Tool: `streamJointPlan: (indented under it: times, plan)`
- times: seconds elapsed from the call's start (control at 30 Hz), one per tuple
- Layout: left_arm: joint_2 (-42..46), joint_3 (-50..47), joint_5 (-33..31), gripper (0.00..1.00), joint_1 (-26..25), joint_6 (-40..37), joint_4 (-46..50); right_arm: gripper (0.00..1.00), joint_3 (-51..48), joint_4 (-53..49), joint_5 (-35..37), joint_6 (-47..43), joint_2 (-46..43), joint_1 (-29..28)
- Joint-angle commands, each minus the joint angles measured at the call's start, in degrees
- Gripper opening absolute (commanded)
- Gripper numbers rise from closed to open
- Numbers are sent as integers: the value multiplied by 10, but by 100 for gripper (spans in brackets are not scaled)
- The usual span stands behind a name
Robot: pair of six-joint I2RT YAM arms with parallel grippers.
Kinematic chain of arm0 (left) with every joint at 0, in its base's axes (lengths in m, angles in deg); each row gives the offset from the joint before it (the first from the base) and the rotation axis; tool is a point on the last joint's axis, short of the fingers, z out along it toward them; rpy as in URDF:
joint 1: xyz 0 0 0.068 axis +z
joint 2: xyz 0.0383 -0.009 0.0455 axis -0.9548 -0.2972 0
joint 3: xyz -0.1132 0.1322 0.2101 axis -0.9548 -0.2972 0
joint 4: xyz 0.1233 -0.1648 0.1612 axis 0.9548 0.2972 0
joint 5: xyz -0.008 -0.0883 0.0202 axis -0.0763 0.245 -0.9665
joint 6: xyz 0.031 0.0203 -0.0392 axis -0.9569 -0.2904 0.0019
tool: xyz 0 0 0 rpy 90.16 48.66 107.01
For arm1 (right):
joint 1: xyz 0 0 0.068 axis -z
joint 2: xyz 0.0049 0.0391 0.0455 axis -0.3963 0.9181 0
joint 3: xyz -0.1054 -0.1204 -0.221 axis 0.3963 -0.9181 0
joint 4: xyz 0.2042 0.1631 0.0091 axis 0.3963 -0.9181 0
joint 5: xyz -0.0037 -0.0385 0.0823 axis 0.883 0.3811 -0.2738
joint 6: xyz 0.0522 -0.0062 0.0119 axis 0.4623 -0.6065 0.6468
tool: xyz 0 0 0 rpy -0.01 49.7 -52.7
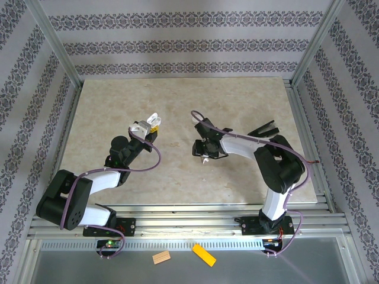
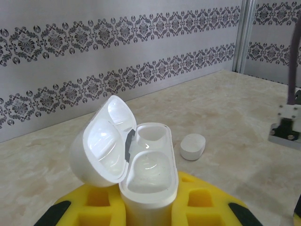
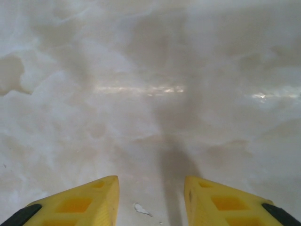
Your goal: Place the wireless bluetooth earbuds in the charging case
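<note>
The white charging case stands upright with its lid hinged open to the left and both wells bare. My left gripper is shut on its body, yellow pads on either side; the top view has this gripper left of the table's middle. A small white rounded piece lies on the table just beyond the case; I cannot tell what it is. My right gripper points down close to the table, its jaws apart. A tiny white fleck, too small for an earbud, lies between them, touching neither. In the top view it sits under that gripper.
The marble-patterned table has patterned walls on three sides and metal posts at the back corners. The right gripper's body stands at the right edge of the left wrist view. A small yellow piece and a small tan one lie on the grey surface in front of the arm bases.
</note>
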Motion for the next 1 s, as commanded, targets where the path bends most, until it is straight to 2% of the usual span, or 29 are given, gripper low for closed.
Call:
streamJointPlan:
  times: [0.0, 0.17, 0.27, 0.37, 0.57, 0.87, 0.97]
  plan:
    - [16, -7, -7, 0, 9, -11, -3, 41, 42, -74, 2, -77, 6, 2]
    - [15, -5, -8, 0, 10, -10, 1, 44, 63, -158, 107, -67, -24, -7]
    - [13, -5, -8, 0, 10, -11, -1, 46, 52, -180, 125, -41, -28, -16]
    - [8, -5, -6, 0, 10, -10, -5, 47, 53, -195, 131, -25, -11, -30]
    - [3, -6, 2, 0, 10, -6, -12, 42, 76, -213, 99, 4, 27, -34]
    - [3, -11, 2, 0, 10, -5, -16, 43, 100, -214, 68, 0, 61, -26]
    - [5, -11, 1, 0, 10, -5, -15, 40, 102, -219, 67, -7, 68, -22]
